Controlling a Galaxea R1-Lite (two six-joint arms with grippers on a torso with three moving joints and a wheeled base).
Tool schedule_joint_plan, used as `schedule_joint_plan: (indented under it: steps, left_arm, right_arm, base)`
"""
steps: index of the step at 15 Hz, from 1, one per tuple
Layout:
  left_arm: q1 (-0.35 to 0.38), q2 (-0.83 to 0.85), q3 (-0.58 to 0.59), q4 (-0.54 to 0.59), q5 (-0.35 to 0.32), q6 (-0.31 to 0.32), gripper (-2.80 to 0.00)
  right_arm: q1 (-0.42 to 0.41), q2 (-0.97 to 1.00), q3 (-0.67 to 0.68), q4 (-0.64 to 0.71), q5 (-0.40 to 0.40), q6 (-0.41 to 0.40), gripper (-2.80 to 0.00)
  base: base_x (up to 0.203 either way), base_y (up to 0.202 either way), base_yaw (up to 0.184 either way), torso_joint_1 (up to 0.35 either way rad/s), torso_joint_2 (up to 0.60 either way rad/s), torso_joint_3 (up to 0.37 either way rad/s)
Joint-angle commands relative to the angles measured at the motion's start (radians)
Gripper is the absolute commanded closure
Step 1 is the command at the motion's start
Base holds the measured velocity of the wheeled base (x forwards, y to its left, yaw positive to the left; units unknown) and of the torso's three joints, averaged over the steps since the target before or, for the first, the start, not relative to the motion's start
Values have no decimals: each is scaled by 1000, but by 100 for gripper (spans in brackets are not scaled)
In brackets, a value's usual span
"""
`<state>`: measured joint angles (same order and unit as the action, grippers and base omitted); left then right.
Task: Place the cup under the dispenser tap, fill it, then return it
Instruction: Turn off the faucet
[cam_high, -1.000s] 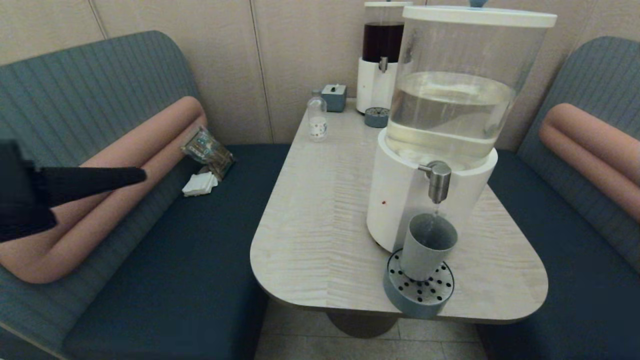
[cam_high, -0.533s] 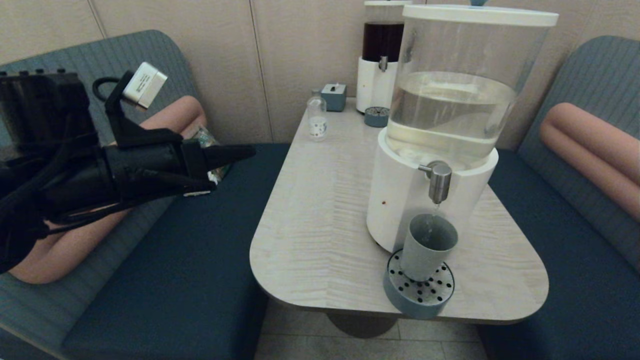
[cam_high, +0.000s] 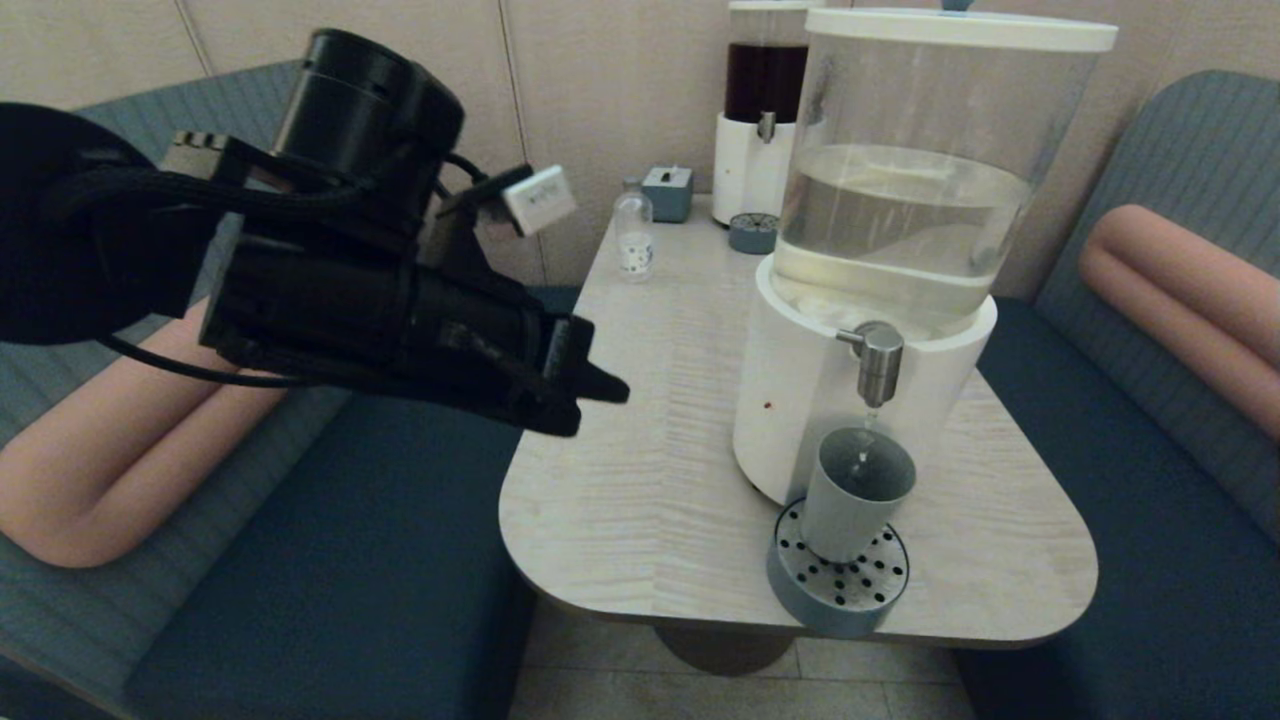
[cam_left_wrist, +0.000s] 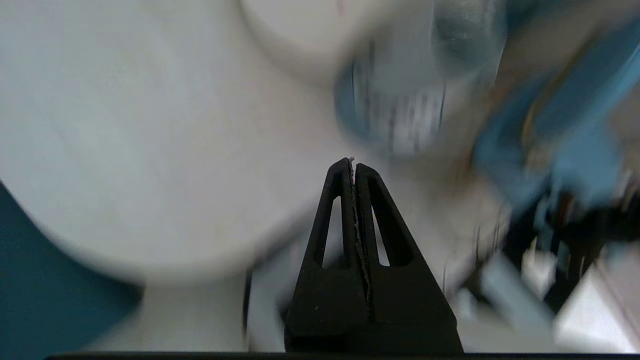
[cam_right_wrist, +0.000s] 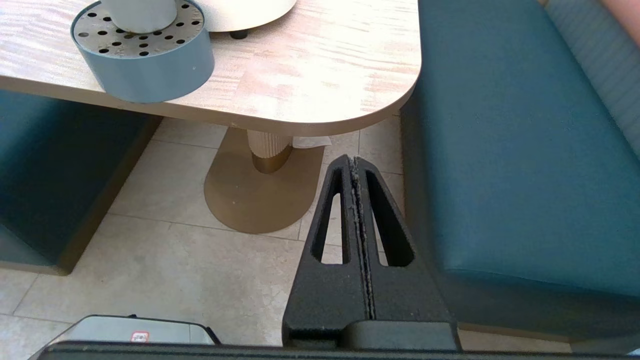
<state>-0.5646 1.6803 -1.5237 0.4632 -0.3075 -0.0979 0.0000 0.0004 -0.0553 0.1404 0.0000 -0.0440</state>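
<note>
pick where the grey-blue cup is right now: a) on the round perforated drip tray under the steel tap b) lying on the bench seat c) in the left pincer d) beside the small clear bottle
a: the cup stands upright on the drip tray directly below the tap, with the shut left pincer well apart from it.

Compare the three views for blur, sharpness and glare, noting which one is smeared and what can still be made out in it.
Left wrist view: smeared, yet the shut left gripper stays crisp, with cup and drip tray streaked. Right wrist view: sharp, showing the shut right gripper low over the floor. Head view: dim, faint glare on the tank.
</note>
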Motion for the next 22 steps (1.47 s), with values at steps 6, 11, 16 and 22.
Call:
schedule_joint_plan:
  steps: [6, 11, 16, 22]
  left_arm:
    - [-143, 137, -87, -162, 80, 3, 0]
    - [-210, 240, -183, -296, 126, 0, 0]
    - [-238, 290, -240, -308, 134, 1, 0]
    - [-236, 325, -274, -344, 136, 7, 0]
  right_arm:
    - [0, 0, 0, 1, 0, 0, 0]
    - [0, 0, 0, 1, 0, 0, 0]
    - [0, 0, 0, 1, 0, 0, 0]
    - [0, 0, 0, 1, 0, 0, 0]
  base:
    - [0, 0, 0, 0, 0, 0]
    - [0, 0, 0, 0, 0, 0]
    - [0, 0, 0, 0, 0, 0]
    - [0, 0, 0, 0, 0, 0]
